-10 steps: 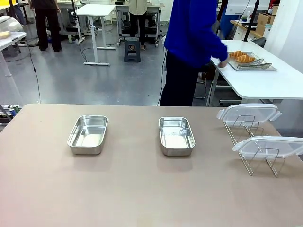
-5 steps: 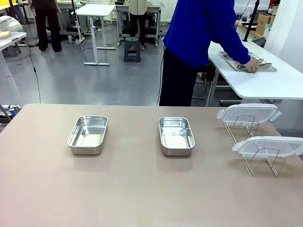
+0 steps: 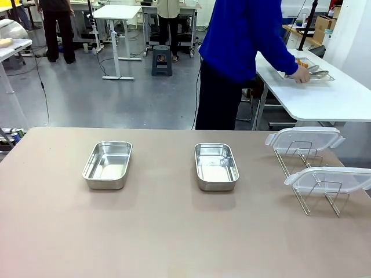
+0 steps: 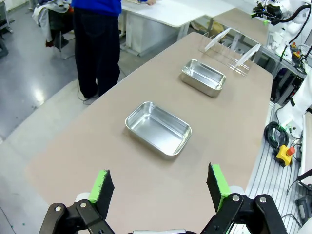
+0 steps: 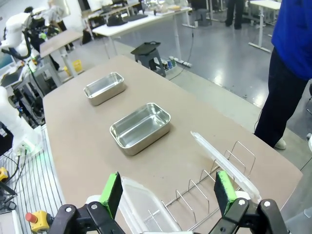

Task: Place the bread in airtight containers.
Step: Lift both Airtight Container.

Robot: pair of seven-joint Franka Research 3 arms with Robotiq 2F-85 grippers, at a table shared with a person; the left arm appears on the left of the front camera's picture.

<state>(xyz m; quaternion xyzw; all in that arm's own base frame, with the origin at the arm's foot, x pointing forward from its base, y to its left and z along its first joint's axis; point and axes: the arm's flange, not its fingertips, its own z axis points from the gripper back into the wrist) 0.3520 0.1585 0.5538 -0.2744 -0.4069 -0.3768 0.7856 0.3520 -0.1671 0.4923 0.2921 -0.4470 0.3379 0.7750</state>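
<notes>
Two open steel containers stand on the brown table, one at the left (image 3: 107, 165) and one in the middle (image 3: 216, 167). Their clear lids (image 3: 304, 139) (image 3: 330, 178) lean on wire racks at the right. A bit of golden-brown bread (image 3: 301, 62) shows on a flat tray (image 3: 316, 75) on the far white table, by the person's hand (image 3: 301, 75). My left gripper (image 4: 160, 187) is open above the table edge, short of the nearer container (image 4: 158, 127). My right gripper (image 5: 168, 192) is open over a lid (image 5: 146, 209), with a container (image 5: 140, 127) beyond.
A person in a blue top (image 3: 243, 35) stands at the far side, bent toward the white table (image 3: 324, 101). The wire racks (image 5: 204, 187) stand along the brown table's right edge. Bare tabletop (image 3: 174, 231) lies in front of the containers.
The person has shifted the tray on the white table and their hand has moved along it, now covering most of the bread. Containers, lids and both grippers have stayed put.
</notes>
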